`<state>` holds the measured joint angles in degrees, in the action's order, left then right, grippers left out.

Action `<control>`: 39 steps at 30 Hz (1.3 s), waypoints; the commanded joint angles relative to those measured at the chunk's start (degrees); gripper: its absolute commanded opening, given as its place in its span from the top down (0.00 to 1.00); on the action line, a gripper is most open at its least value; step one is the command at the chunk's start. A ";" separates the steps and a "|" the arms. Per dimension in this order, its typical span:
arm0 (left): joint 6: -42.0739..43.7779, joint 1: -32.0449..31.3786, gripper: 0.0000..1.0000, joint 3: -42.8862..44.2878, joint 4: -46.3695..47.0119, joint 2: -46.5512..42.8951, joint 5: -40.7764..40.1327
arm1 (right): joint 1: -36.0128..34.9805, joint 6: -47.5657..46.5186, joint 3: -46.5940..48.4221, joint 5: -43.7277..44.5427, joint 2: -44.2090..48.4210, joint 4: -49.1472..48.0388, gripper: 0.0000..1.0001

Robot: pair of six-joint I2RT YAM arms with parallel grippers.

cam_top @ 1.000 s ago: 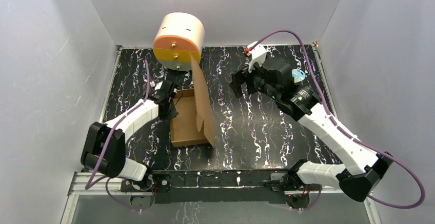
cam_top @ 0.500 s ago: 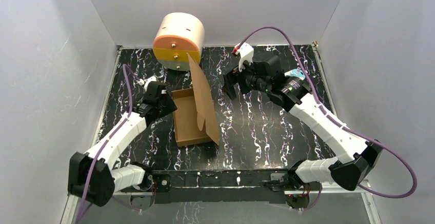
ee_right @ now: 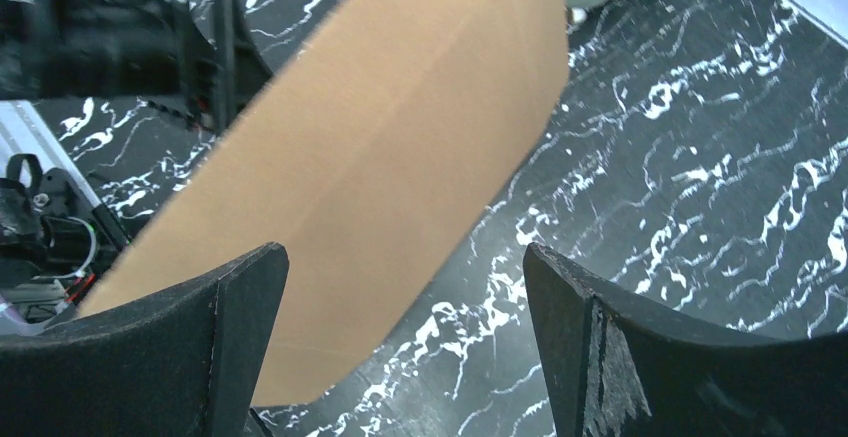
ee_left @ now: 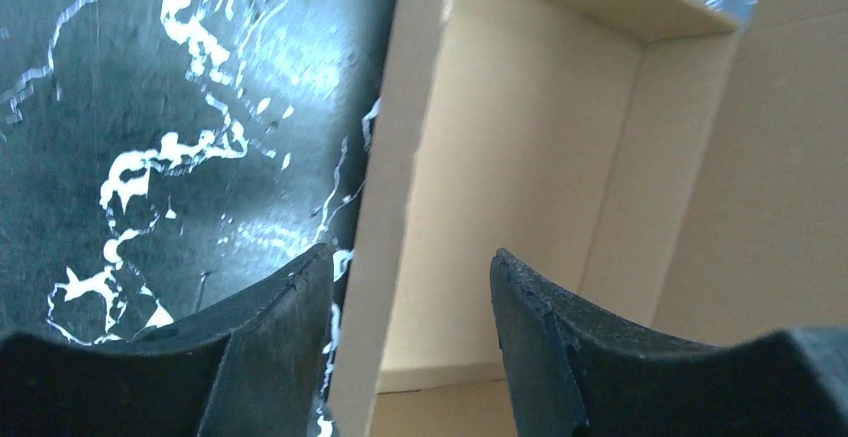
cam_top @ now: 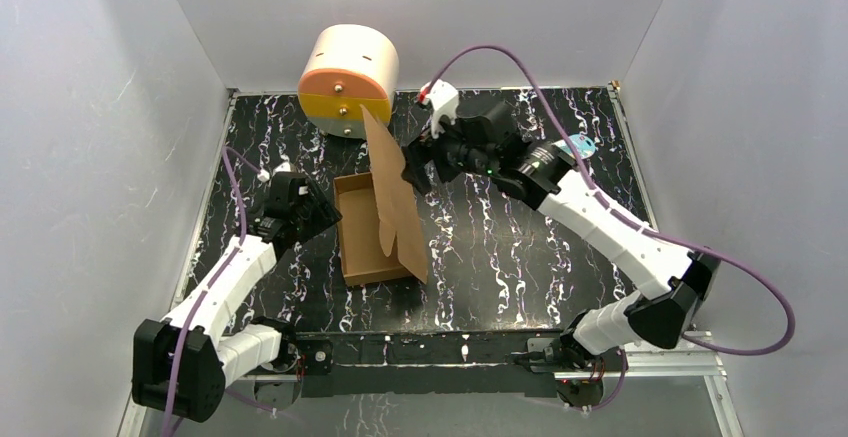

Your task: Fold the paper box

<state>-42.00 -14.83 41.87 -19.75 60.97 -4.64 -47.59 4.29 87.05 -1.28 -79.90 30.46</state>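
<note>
The paper box (cam_top: 357, 229) lies half-made on the black marbled table (cam_top: 520, 247), a shallow brown tray. A round cream drum (cam_top: 348, 69) stands just behind the box's far end. The box's tall lid panel (cam_top: 396, 195) stands up along its right side, not yet folded down.

The left gripper (cam_top: 322, 213) sits at the box's left wall. In the left wrist view its fingers (ee_left: 275, 342) are spread, with that wall (ee_left: 385, 207) standing between them, ungripped. The right gripper (cam_top: 414, 170) hangs just right of the box's far corner, close to the outer face of the lid panel. Its fingers (ee_right: 590, 347) are parted and empty, and the panel (ee_right: 380, 157) fills the space ahead of them.

The step in hand appears to be closing the lid over the tray. Several things could go wrong from here:

- A push from the right on the raised panel could slide the whole light box leftward if the left fingers fail to clamp the wall first.
- A push high on the panel could buckle the cardboard instead of turning it at the crease.
- A hard squeeze on the left wall could bend it inward, so the lid's edge would catch on it.
</note>
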 commanded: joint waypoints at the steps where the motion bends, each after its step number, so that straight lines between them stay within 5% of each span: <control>1: -2.25 1.03 0.43 -4.67 3.23 -0.85 7.29 | -5.44 -0.74 6.89 4.98 -2.84 0.05 0.03; 11: -3.66 1.08 0.43 -10.10 8.23 -0.24 16.81 | -12.76 -2.27 25.66 19.71 -17.72 9.40 0.07; 24: -4.80 0.99 0.43 -13.83 11.28 -0.55 20.78 | -15.49 -3.74 40.57 31.21 -30.90 21.14 0.35; 32: -4.35 -0.11 0.40 -13.56 11.24 -2.47 21.68 | -15.51 -10.26 35.90 33.23 -28.33 19.14 0.66; 39: 3.78 -0.11 0.32 -4.22 -0.78 -7.52 13.40 | -15.30 -21.82 24.89 27.27 -21.99 10.98 0.86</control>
<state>-43.62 -14.76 30.59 -12.93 57.28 12.99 -63.02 -8.86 115.46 29.50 -107.00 47.72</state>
